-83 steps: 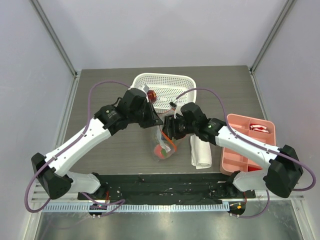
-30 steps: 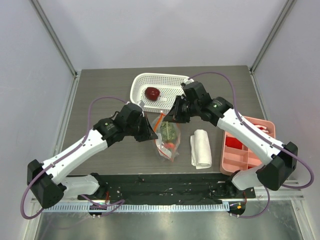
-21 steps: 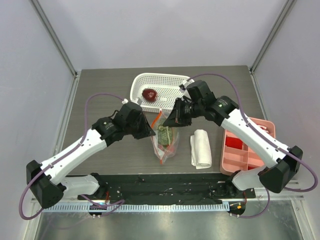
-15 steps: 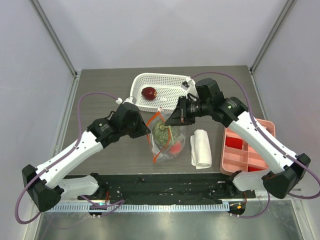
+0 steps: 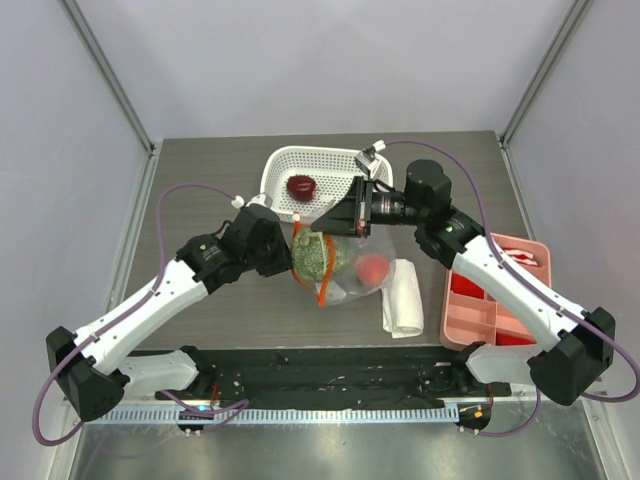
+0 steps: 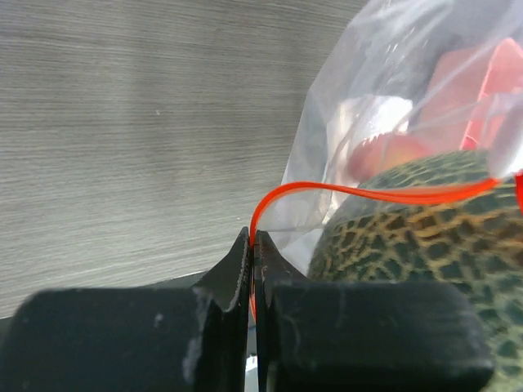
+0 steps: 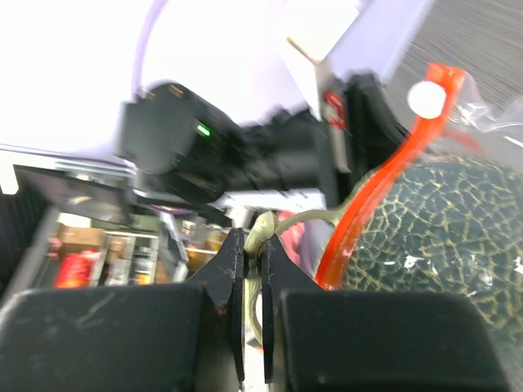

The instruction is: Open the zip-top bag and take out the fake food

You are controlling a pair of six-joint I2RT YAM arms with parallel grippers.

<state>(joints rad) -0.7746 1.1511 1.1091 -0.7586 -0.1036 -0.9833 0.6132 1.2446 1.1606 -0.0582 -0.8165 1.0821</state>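
Orange-red along its zip strip (image 5: 322, 294), the clear crinkly plastic zip-top bag (image 5: 346, 286) was stretched between the two arms over the middle of the grey wood-grain table (image 5: 200, 180), just in front of the white perforated plastic basket (image 5: 330, 152); whether its bottom touched the table could not be told. The left gripper (image 5: 292, 258) met the bag from the left. In the left wrist view the jaws of that gripper (image 6: 252, 245) were pressed together on the thin orange-red strip, with the bag's film (image 6: 368, 90) billowing beyond them. The right gripper (image 5: 323, 228) reached in from above and to the right. In the right wrist view the jaws of that gripper (image 7: 253, 241) stood very narrow, pinching a thin pale-green strand that ran toward the orange-red strip at the bag's rim (image 7: 482, 114). The large bumpy green toy ball (image 5: 312, 257) sat inside the bag at its left side, close against both sets of jaws (image 6: 409, 220) (image 7: 433, 237). The round pinkish-red toy fruit (image 5: 373, 267) lay in the bag's right part, seen dimly through the film from the left wrist (image 6: 384, 155). The round dark red toy fruit (image 5: 301, 187) rested in the basket, apart from the bag. The folded white cloth (image 5: 403, 300) lay on the table just right of the bag, and the pink compartment tray (image 5: 545, 262) holding red blocks (image 5: 465, 285) stood farther right, partly under the right arm.
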